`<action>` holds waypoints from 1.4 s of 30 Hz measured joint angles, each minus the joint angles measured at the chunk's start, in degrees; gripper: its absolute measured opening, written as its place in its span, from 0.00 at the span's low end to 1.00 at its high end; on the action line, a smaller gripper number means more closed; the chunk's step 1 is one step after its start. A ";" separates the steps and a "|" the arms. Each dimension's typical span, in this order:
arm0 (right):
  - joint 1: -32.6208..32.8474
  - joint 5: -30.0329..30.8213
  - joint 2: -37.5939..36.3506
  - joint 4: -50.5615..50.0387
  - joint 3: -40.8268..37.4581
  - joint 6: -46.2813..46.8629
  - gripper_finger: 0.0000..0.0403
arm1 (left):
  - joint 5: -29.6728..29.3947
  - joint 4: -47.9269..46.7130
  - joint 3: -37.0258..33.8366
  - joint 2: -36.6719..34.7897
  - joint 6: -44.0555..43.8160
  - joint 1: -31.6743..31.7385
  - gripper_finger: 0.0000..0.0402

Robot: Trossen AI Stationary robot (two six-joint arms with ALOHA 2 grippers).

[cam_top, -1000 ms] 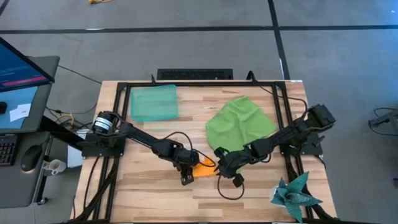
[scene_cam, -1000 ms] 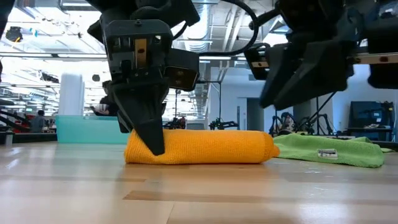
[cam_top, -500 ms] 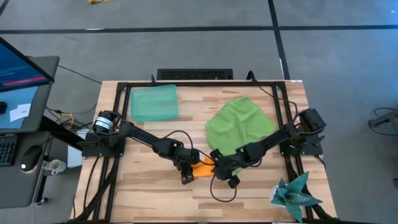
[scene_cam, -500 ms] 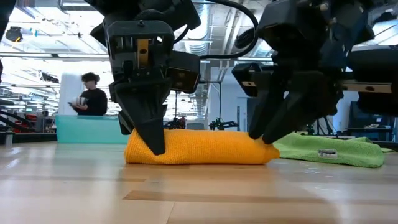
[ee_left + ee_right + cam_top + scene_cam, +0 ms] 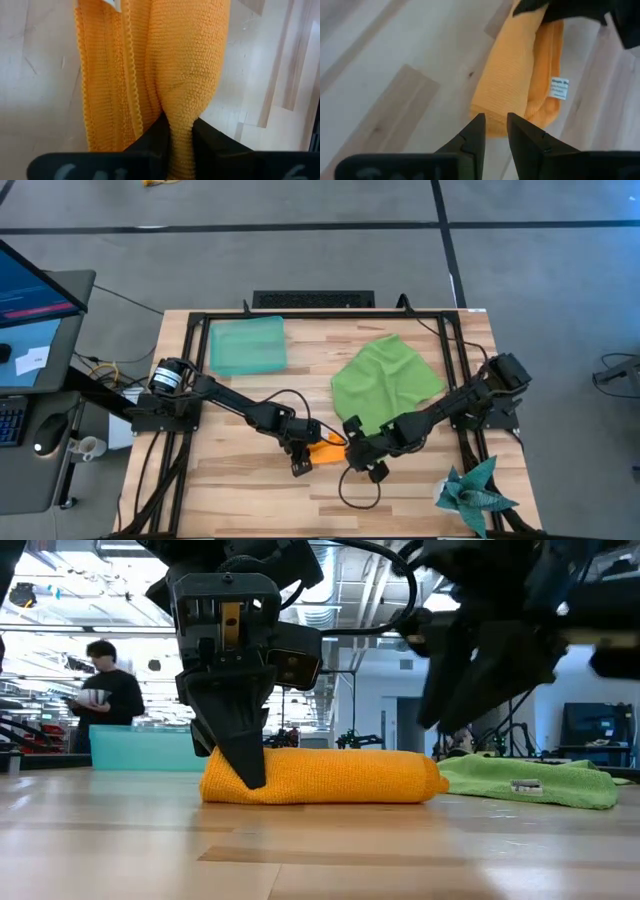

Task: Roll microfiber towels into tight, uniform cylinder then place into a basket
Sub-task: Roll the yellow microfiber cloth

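Orange towel roll [image 5: 320, 776]: it lies on the wooden table [image 5: 250, 490] at the lower centre of the high view, already rolled into a thick cylinder; its white label [image 5: 559, 88] shows at one end.
Left gripper [image 5: 240, 765]: pressed together on one end of the roll, at the left in the low view; the left wrist view shows cloth pinched between the two dark fingers [image 5: 155, 135], probably so that the roll does not open.
Right gripper [image 5: 494, 131]: above the other end of the roll, fingers a little apart and holding nothing; I judge it is ready to support that end.
Green towel [image 5: 385, 380]: flat and unrolled, just behind the roll at centre right; it waits for its turn.
Basket [image 5: 246, 345]: upper left of the table, well apart from the roll, with no towel inside.
Teal star-shaped object [image 5: 475, 490]: lower right corner, not involved.
Person [image 5: 100, 695]: far in the room, left side of the low view.
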 joint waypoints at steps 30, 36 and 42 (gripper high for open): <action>-4.96 -8.07 0.96 9.21 -4.87 5.91 0.56 | -4.69 3.14 -0.02 0.11 -0.15 0.33 0.10; -5.21 -7.94 0.96 9.15 -5.53 7.69 0.56 | -5.07 3.87 -0.02 0.11 -0.05 1.49 0.10; -6.16 -7.83 0.96 7.86 -5.53 9.01 0.53 | -5.54 5.60 -0.09 0.13 0.46 2.29 0.10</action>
